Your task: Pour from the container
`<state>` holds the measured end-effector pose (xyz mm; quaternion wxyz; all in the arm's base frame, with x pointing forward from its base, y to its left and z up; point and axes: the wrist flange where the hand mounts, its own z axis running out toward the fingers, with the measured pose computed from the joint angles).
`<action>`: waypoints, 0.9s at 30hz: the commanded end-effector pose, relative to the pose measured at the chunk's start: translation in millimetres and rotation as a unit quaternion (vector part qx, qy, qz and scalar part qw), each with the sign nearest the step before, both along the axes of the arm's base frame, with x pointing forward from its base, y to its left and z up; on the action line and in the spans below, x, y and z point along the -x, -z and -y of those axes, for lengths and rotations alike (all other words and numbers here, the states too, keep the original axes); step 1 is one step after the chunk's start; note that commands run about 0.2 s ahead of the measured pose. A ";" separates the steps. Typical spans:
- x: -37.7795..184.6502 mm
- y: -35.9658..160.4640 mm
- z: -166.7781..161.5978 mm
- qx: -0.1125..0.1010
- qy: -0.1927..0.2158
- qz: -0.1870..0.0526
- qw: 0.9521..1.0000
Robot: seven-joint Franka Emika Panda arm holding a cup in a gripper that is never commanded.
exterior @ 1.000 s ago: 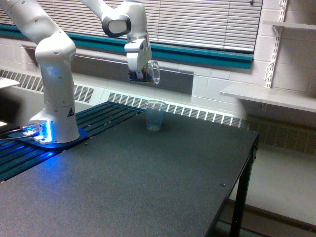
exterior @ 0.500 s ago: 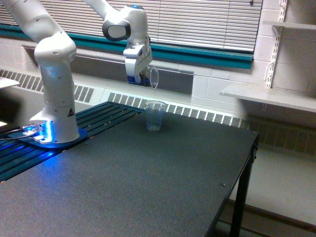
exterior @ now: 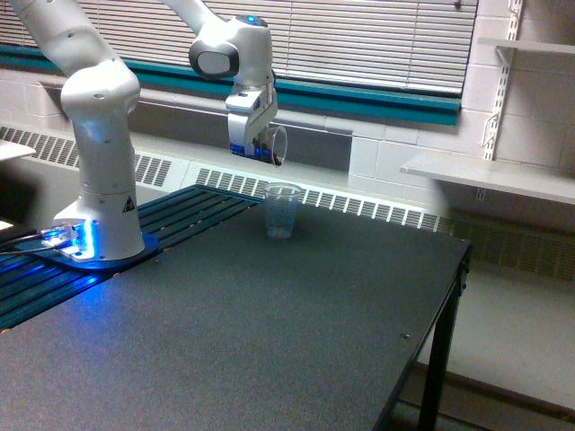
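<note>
Above the far edge of the table (exterior: 269, 323), as the exterior view records it, the hand (exterior: 260, 148) hangs from the white arm (exterior: 99, 99) with its fingers pinched on the container (exterior: 277, 145). That container is clear and held tipped well over, its mouth turned toward the exterior view's right and slightly downward, with a small dark patch at its lower edge (contents cannot be made out at this size). It is clear of the table, held in the air in front of the dark panel below the window blinds (exterior: 359, 36).

Directly below and a little to the exterior view's right stands a round clear cup (exterior: 282, 210), upright on the dark table surface near the far edge, not touching the container. Whether anything lies in the cup cannot be told.

The arm's base (exterior: 94, 242) sits at the exterior view's left on a slatted dark surface with a blue glow at its foot. Pale shelves (exterior: 490, 175) are mounted on the block wall at the exterior view's right.
</note>
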<state>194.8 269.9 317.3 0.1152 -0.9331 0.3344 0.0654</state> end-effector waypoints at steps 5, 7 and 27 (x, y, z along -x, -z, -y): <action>-3.6 11.4 3.6 -0.007 -0.021 -0.024 0.999; -3.9 13.0 3.2 -0.008 -0.021 -0.030 0.999; -8.1 19.9 -1.2 -0.020 -0.038 -0.061 0.997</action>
